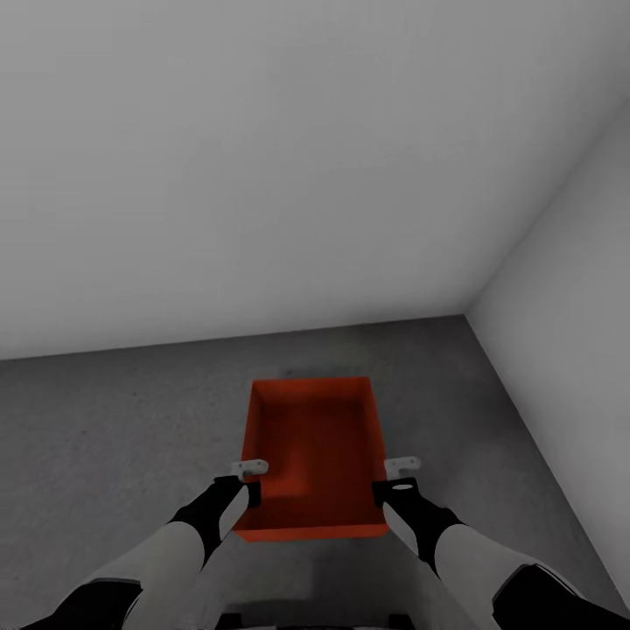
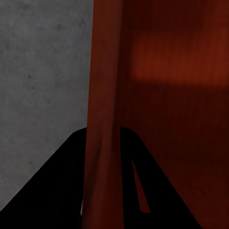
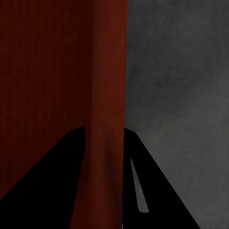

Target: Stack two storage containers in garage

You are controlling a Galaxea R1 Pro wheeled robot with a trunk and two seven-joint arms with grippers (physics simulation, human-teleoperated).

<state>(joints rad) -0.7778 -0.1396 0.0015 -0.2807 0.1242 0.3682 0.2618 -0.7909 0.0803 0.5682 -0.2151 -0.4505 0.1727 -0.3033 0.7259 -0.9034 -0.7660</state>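
In the corner by two pale grey walls (image 1: 262,175) | orange-red thin-walled box (image 1: 315,446) over dark grey rough floor (image 1: 105,429) | left gripper (image 1: 248,472), right gripper (image 1: 402,470) clamped on side walls | lower both together, flat, slow; let go only once down.

The right tool (image 3: 102,191) straddles the orange-red container's (image 3: 43,86) thin wall, one dark finger (image 3: 43,191) on each face. Dark grey floor (image 3: 181,76) shows alongside the container.
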